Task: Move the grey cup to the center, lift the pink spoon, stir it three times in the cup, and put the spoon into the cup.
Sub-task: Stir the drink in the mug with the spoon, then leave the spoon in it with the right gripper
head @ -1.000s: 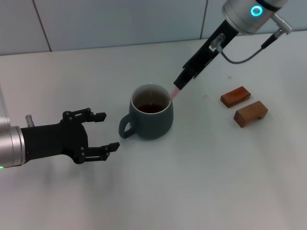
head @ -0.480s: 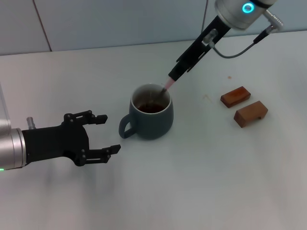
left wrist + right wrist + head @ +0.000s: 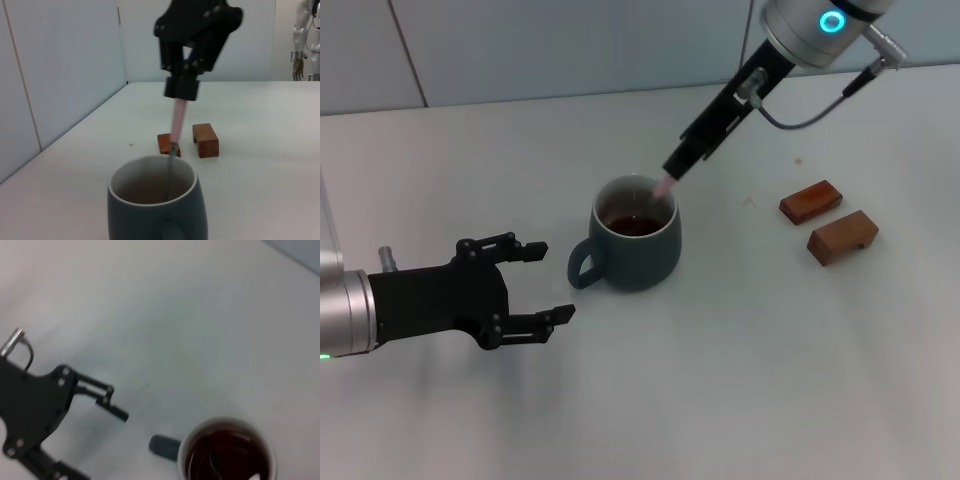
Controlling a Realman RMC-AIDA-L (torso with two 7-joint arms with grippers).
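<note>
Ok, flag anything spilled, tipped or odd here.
Nothing stands out. The rounded blue-grey ceramic mug stands upright, no liquid on the table. The right gripper holds the slim pink-handled spoon in it.

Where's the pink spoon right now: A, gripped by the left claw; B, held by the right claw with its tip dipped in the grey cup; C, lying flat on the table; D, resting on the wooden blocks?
B: the right claw grips the pink spoon by its handle, its lower end inside the grey cup.

White table (image 3: 740,380) carries grey cup (image 3: 638,250), two wooden blocks (image 3: 828,220) apart to its right.
</note>
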